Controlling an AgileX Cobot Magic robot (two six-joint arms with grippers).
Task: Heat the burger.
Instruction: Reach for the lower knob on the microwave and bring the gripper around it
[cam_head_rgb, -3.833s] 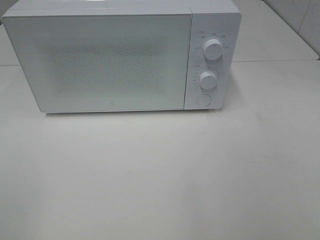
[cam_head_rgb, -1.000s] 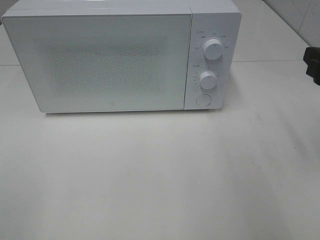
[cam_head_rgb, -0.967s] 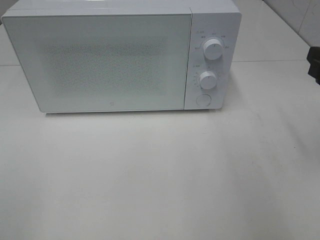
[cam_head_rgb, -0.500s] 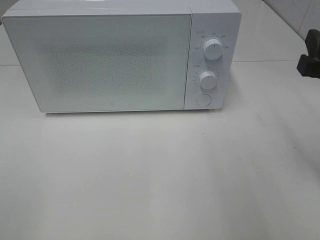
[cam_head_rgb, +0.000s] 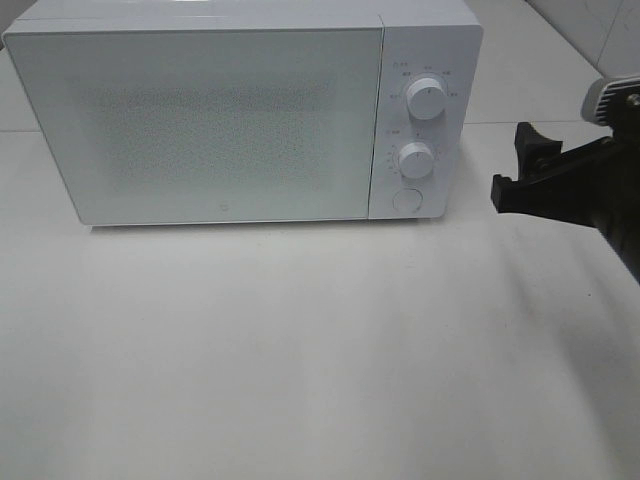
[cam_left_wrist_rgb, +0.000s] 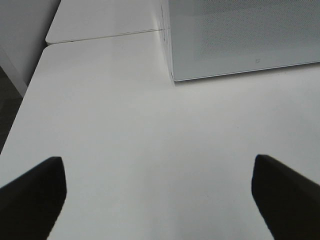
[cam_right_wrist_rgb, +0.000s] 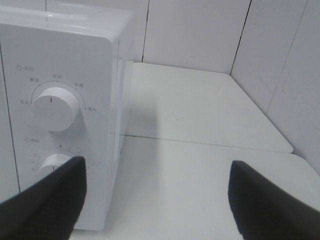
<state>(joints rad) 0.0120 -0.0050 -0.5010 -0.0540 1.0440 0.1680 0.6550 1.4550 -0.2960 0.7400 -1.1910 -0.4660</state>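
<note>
**A:** White microwave at the upper left, door shut, frosted front. No burger in any view. It may be behind that door, but I can't tell.

**B:** The right gripper is level with the control panel, near it but not touching, jaws spread and empty. I'd say it's lined up for the upper dial, the lower dial or the round button.

**A:** And the left gripper?

**B:** Low over the bare surface, off the microwave's front left corner, wide open and holding nothing. It looks parked out of the door's way.

**A:** The room?

**B:** Plain white matte surface with a seam where two tops meet beside the microwave. There's a white tiled wall behind, and nothing else on show.
</note>
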